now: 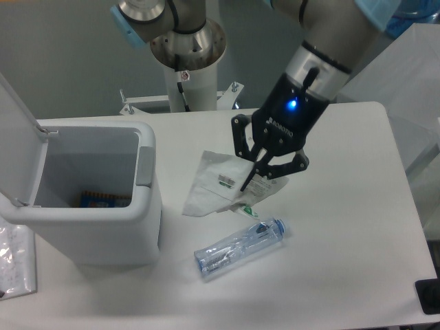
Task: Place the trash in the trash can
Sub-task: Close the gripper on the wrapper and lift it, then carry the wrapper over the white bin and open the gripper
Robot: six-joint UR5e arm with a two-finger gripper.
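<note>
- White plastic wrapper (218, 184) w/ green print hangs in the air above the table (344, 227), pinched near its middle by the gripper (253, 180); loose end droops down-left toward the bin.
- Gripper fingers pressed together on the wrapper; blue light glows on the wrist housing above them. Arm (323, 48) reaches in from top right.
- Crushed clear bottle (239, 248) w/ blue cap lies on its side on the table, just below the hanging wrapper, apart from it, cap end pointing right. Untouched.
- Trash can (148, 227) stands at left, lid (17, 148) flipped up & open, grey panel on the side facing the gripper. Something blue & orange (103, 200) already sits at the bottom.
- Step in hand, by the look of it: carry phase for piece no. 1; wrapper lifted, not yet over the bin mouth.
- Next move calls for a leftward transfer w/ enough height for the drooping end to clear the bin's near rim, then release over the opening. Wrapper is light & floppy, so it may flutter or cling to a finger on release.
- Bottle is left for a 2nd pickup; roughly a third of the task done, est.
- Robot base pedestal (185, 48) at rear centre; a clear plastic packet (15, 265) at far left edge.
</note>
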